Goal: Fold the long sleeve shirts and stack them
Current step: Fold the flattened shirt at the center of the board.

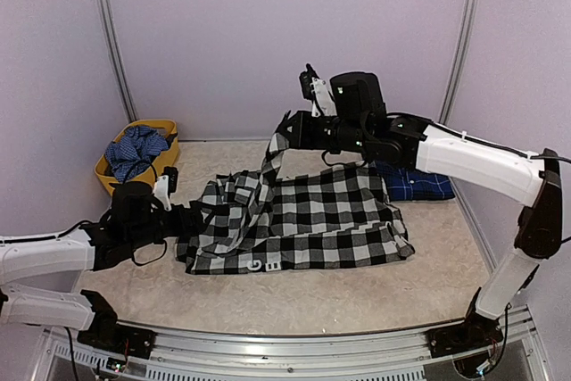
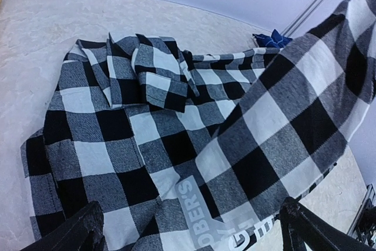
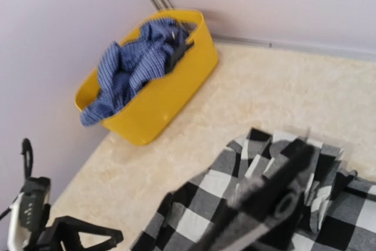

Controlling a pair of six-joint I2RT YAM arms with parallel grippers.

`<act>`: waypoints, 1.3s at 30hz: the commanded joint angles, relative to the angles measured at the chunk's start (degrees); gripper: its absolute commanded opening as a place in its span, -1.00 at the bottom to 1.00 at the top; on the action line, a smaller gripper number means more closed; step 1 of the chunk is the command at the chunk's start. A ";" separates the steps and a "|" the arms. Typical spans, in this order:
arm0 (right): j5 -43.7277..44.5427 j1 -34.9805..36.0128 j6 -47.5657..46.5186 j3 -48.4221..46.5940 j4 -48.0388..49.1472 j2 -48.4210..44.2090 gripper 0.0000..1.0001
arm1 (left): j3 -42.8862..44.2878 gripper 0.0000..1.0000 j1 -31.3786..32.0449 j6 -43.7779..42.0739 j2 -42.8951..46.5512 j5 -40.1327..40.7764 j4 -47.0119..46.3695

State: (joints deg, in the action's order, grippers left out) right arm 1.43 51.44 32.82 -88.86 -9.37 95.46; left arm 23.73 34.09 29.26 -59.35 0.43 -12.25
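Note:
The black-and-white check shirt (image 1: 312, 216) lies spread across the middle of the table, its white lettering (image 2: 202, 204) on a black band at the near hem. My right gripper (image 1: 285, 134) is shut on one part of this shirt and holds that strip (image 2: 317, 98) up above the far edge; in the right wrist view the fingers (image 3: 276, 198) are blurred against the cloth. My left gripper (image 1: 191, 219) stands open at the shirt's left edge, both fingertips above the cloth, gripping nothing. The navy plaid shirt (image 1: 415, 183) lies folded at the right.
A yellow basket (image 1: 111, 178) holding crumpled blue striped cloth (image 3: 132, 66) stands at the back left by the wall. Walls close the table on three sides. Bare tabletop (image 1: 294, 296) runs along the front of the check shirt.

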 commanded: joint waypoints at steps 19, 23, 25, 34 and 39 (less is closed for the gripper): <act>0.67 -0.85 0.31 -8.46 -0.83 5.87 -1.00 | -3.96 0.98 1.67 -3.40 -1.06 -0.55 -4.11; 2.03 -1.37 1.82 4.19 0.57 0.37 -1.00 | -3.16 0.98 1.68 -3.58 -2.43 -0.80 -4.11; 2.65 -1.80 2.63 10.69 0.74 -2.72 -1.00 | -2.76 0.98 1.75 -3.61 -3.15 -1.02 -3.93; 6.38 -8.32 3.20 33.45 -3.79 -13.35 -1.00 | -1.63 0.98 2.08 -3.97 -4.73 -0.86 -3.79; 7.03 -11.71 0.50 36.76 -6.20 -14.54 -1.00 | -1.02 0.98 2.60 -3.51 -6.14 -0.78 -3.99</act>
State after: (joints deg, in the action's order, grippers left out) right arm 6.63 41.71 35.35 -53.60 -13.58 82.83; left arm 20.82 36.01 26.28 -64.38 -1.02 -15.81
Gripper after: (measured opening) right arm 0.004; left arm 0.990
